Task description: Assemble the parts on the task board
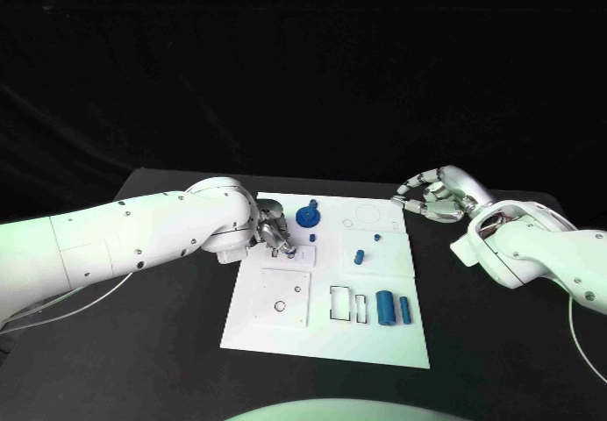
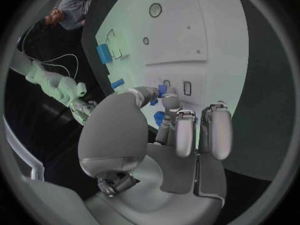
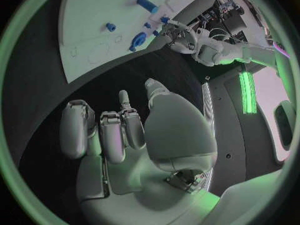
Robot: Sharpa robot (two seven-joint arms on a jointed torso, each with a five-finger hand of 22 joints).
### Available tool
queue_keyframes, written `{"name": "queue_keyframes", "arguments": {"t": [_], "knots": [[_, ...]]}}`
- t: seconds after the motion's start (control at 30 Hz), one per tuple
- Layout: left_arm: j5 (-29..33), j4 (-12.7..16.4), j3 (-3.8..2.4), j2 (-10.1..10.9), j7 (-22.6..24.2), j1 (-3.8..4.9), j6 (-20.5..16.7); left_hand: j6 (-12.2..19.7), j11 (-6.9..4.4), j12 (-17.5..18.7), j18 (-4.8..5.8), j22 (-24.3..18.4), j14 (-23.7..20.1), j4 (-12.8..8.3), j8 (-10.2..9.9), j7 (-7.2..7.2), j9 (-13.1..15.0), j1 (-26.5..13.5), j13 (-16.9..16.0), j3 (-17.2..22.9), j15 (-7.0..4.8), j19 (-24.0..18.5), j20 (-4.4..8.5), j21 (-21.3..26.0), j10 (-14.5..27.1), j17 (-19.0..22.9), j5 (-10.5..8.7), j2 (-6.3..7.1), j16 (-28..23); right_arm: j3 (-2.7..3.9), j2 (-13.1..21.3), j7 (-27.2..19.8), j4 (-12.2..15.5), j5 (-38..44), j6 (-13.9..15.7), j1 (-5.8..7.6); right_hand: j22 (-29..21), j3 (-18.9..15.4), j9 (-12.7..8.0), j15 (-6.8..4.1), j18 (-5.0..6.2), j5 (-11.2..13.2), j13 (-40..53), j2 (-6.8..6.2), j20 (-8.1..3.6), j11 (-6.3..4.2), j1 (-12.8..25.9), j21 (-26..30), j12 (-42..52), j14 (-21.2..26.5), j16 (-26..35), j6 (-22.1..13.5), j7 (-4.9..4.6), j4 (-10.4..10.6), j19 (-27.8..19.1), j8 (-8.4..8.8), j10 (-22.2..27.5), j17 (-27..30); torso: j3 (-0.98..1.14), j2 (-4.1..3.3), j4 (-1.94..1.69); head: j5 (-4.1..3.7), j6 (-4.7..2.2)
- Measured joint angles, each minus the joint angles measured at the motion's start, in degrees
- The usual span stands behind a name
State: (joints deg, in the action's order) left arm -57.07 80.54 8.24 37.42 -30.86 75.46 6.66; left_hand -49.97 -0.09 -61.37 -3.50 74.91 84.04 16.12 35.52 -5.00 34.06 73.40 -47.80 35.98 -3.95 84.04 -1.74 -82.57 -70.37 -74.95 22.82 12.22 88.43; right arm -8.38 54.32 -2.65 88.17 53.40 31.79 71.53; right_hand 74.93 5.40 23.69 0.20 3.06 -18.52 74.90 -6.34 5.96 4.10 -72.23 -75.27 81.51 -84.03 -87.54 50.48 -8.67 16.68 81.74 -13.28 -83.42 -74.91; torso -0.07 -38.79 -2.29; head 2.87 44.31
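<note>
Left hand [image 1: 276, 235] pinches with fingers down; right hand [image 1: 437, 196] hovers, fingers curled.

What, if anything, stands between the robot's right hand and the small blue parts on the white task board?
Nothing visible does. The right hand hovers over bare black table past the white task board's far right corner, holding nothing; open board lies between it and the small blue peg.

The black table [image 1: 506, 351] carries the white task board [image 1: 380, 342], which lies between the two hands.

Dim black surroundings, greenish light from below, bright board, fisheye-bent wrist views
</note>
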Motion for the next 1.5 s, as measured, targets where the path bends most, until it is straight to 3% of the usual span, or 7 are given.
{"name": "queue_keyframes", "arguments": {"t": [0.27,0.5,0.63,0.8,1.03,1.27,1.5], "knots": [[1.2,-0.6,-0.05,-0.1,0.2,0.00,-0.1,-0.3,0.10,-0.4,-0.01,0.0,0.0,0.0,0.0,0.30,0.2,-0.6,-0.5,0.0,0.00,0.0,0.00,0.0,-0.3,0.0,0.00,0.20,0.2,0.00,0.0,0.0,-0.1,0.0,-0.1,-0.02,0.0,0.0,0.0,0.00,0.00,0.0,0.0,0.00,0.00,0.00,0.0,0.0,0.0,0.0,0.0,0.0,0.00,0.0,0.0,0.00,0.0,0.0,0.02,-0.01,0.00,-0.08,0.14],[3.5,-1.8,-0.69,0.0,0.3,0.23,0.2,-1.4,-0.11,-1.0,0.00,0.0,0.0,0.0,0.0,0.50,0.2,-1.1,-1.3,0.0,0.00,0.0,0.00,0.0,-1.4,0.0,0.02,0.65,0.2,0.00,0.0,0.0,-0.1,0.0,-0.2,-0.10,0.0,0.0,0.0,0.00,0.00,0.0,0.0,0.00,0.00,0.00,0.0,0.2,0.0,0.0,0.0,0.0,0.00,0.0,0.0,0.00,0.0,0.0,0.02,0.01,-0.02,-0.03,0.14],[5.7,-3.2,-0.97,-0.2,0.4,0.92,1.5,-2.1,-0.22,-1.0,0.00,0.0,0.0,0.0,0.0,0.59,0.2,-1.6,-1.4,0.0,0.00,0.0,0.00,0.0,-1.6,0.0,1.59,1.13,0.2,0.00,0.0,0.0,-0.1,0.0,-0.2,-0.12,0.0,0.0,0.0,0.00,0.00,0.0,0.0,0.00,0.00,0.00,0.0,0.2,0.0,0.0,0.0,0.0,0.00,0.0,0.0,0.00,0.0,0.0,0.03,0.04,-0.02,0.04,0.12],[8.9,-5.5,-1.11,-1.2,0.4,2.28,5.8,-2.6,-0.31,-1.2,0.00,0.0,0.0,-0.3,-0.5,0.70,0.2,-2.2,-1.6,-0.3,0.00,0.0,0.00,0.0,-1.7,0.0,3.55,1.25,0.4,0.00,0.0,0.0,-0.1,0.0,-0.2,-0.13,0.0,0.0,0.0,0.00,0.00,0.0,0.0,0.00,0.00,0.00,0.0,0.2,0.0,0.0,0.0,0.0,0.00,0.0,0.0,0.00,0.0,0.0,0.02,0.04,0.02,0.16,0.01],[12.4,-9.5,-0.79,-4.1,0.3,3.72,13.6,-2.6,-0.51,-1.4,-0.01,0.0,0.0,-0.4,-0.8,0.71,0.2,-2.6,-1.9,-0.4,0.00,0.0,0.00,0.0,-2.0,0.0,4.21,1.21,0.4,0.00,-0.1,0.0,-0.2,0.0,-0.2,-0.14,0.0,0.0,0.0,0.00,0.00,0.0,0.0,0.00,0.00,0.00,0.0,0.2,0.0,0.0,0.0,0.0,0.00,0.0,0.0,0.00,0.0,0.0,0.04,0.00,0.03,0.23,0.01],[14.4,-13.9,-0.38,-7.4,0.1,4.69,20.6,-2.8,-0.41,-1.8,0.00,0.0,0.0,-0.6,-0.9,0.93,0.2,-2.9,-2.3,-0.6,0.00,0.0,0.00,0.0,-2.3,0.0,4.55,1.14,0.4,-0.01,-0.1,0.0,-0.1,0.0,-0.2,-0.14,0.0,0.0,0.0,0.00,0.00,0.0,0.0,0.00,0.00,0.00,0.0,0.2,0.0,0.0,0.0,0.0,0.00,0.0,0.0,0.00,0.0,0.0,0.06,-0.03,0.04,0.35,0.11],[14.9,-16.9,-0.12,-9.7,-0.1,5.05,24.4,-2.8,-0.41,-1.8,0.00,0.0,0.0,-0.6,-0.9,0.94,0.2,-3.0,-2.5,-0.6,0.00,0.0,0.00,0.0,-2.3,0.0,4.56,1.22,0.4,-0.01,-0.2,0.1,-0.1,0.0,-0.2,-0.14,0.0,0.0,0.0,0.00,-0.01,0.0,0.0,0.00,0.00,0.00,0.0,0.2,0.0,0.0,0.0,0.0,0.00,0.0,0.0,0.00,0.0,0.0,0.07,-0.03,0.01,0.38,0.19]]}}
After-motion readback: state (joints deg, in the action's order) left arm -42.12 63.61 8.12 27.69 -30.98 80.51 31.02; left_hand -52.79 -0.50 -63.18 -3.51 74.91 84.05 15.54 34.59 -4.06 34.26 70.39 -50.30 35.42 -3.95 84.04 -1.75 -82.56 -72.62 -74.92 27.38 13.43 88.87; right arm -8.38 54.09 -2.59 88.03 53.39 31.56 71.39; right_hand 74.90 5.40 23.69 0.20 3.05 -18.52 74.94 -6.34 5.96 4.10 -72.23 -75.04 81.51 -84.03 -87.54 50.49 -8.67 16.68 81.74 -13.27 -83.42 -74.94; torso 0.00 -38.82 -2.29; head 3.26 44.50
